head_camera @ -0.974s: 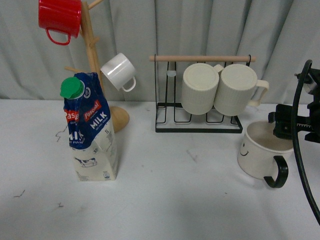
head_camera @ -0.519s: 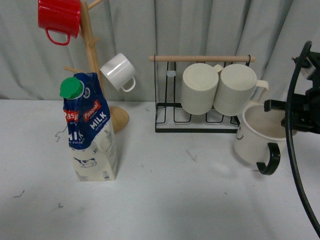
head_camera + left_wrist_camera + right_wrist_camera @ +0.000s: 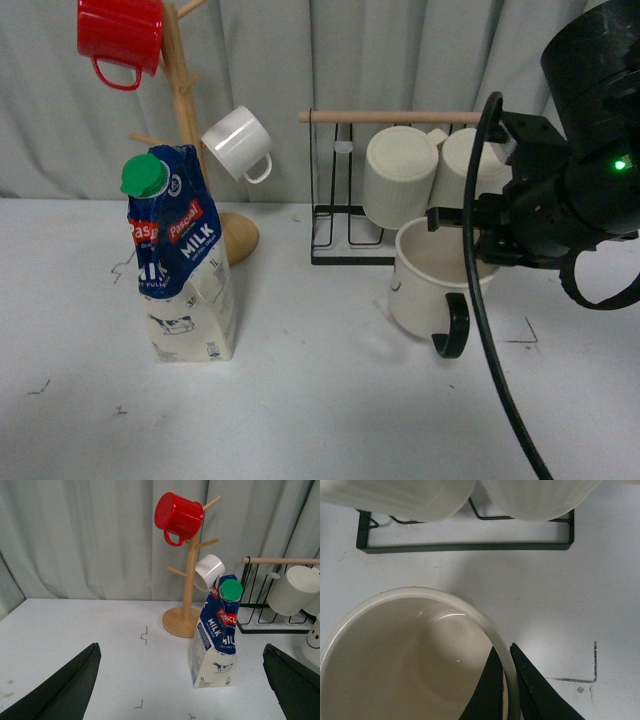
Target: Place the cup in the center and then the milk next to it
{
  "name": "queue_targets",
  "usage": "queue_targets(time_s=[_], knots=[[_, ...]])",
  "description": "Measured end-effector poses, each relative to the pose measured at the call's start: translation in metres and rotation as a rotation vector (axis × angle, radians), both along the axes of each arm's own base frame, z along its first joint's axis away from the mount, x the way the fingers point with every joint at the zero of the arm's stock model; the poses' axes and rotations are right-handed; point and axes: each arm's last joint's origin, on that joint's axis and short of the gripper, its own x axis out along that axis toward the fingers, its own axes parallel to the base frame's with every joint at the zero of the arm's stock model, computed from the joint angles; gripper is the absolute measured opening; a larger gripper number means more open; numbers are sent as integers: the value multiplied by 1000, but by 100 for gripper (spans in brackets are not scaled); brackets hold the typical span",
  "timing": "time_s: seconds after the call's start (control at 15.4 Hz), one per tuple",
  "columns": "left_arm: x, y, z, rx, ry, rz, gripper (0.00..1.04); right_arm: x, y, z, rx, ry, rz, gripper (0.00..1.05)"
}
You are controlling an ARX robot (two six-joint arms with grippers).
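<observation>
1. My right gripper point(image 3: 484, 256) is clamped on the rim of the cup point(image 3: 422, 288), one finger inside the wall and one outside, close to the black handle. The right wrist view shows this pinch plainly.
2. The cup hangs just in front of the wire rack point(image 3: 330, 258), below the ribbed mugs point(image 3: 400, 175). It looks tipped and clear of the table point(image 3: 300, 400), judging by the soft shadow under it.
3. My left gripper point(image 3: 180, 647) is spread wide and holds nothing.
4. The milk point(image 3: 180, 270) stands upright well to the left of the rack, untouched.
5. I judge the step in hand to be carrying the cup to the centre. The milk's turn has not begun.
6. Next I should bring the cup to the open table in front of the rack's left end, level it, lower until the base sits flat, then let go. A rim pinch is a thin hold, so I would go slowly and leave room beside the cup for the carton.
</observation>
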Motion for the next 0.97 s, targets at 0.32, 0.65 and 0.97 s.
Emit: queue_targets(time_s=[0.32,0.65,0.97], knots=[[0,0,0,0,0,0,98,1,13,-13,-18,49,17,3],[0,0,0,0,0,0,98,1,14,-15,-8,70,17,3],[0,0,0,0,0,0,98,3,17,-15,2,81,35,31]])
